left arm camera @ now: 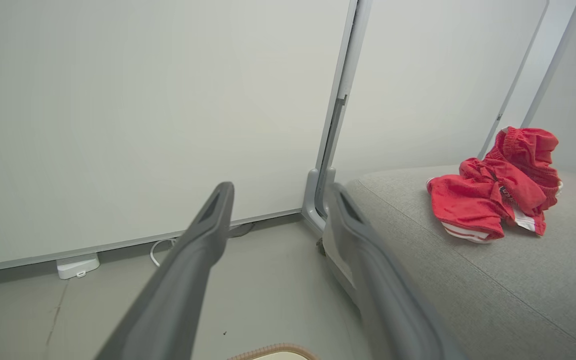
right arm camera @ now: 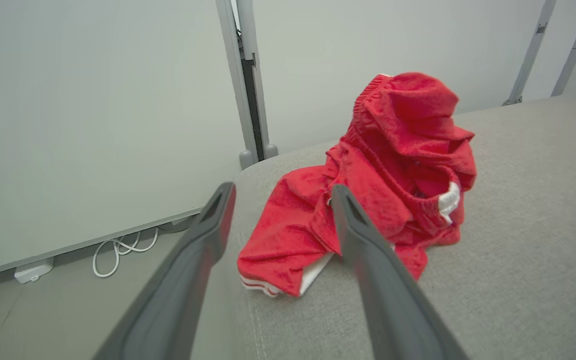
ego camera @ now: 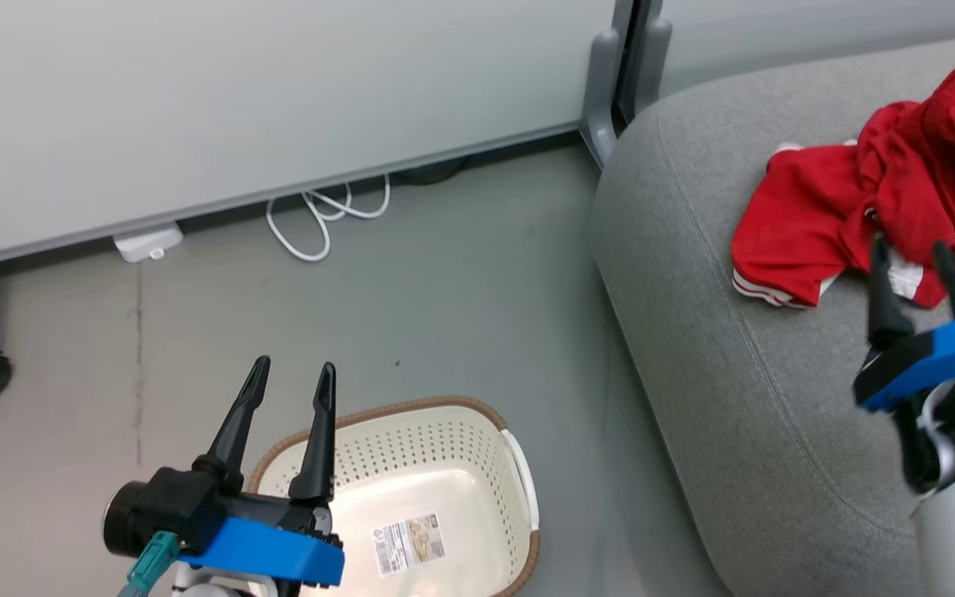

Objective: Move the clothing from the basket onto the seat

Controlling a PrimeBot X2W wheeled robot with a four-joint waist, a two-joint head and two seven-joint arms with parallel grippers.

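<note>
1 heap of red clothing (ego camera: 859, 207), looks like 2 pieces bunched together, sits on the 1 grey seat (ego camera: 734, 398) at the right. 1 basket (ego camera: 411, 439) is on the floor to its left, a label stuck inside. 2 grippers, both spread and holding nothing: left gripper (ego camera: 294, 365) over the basket's left rim, right gripper (ego camera: 908, 245) at the heap's near edge. 1 white cable (ego camera: 324, 220) loops by the far wall.
</note>
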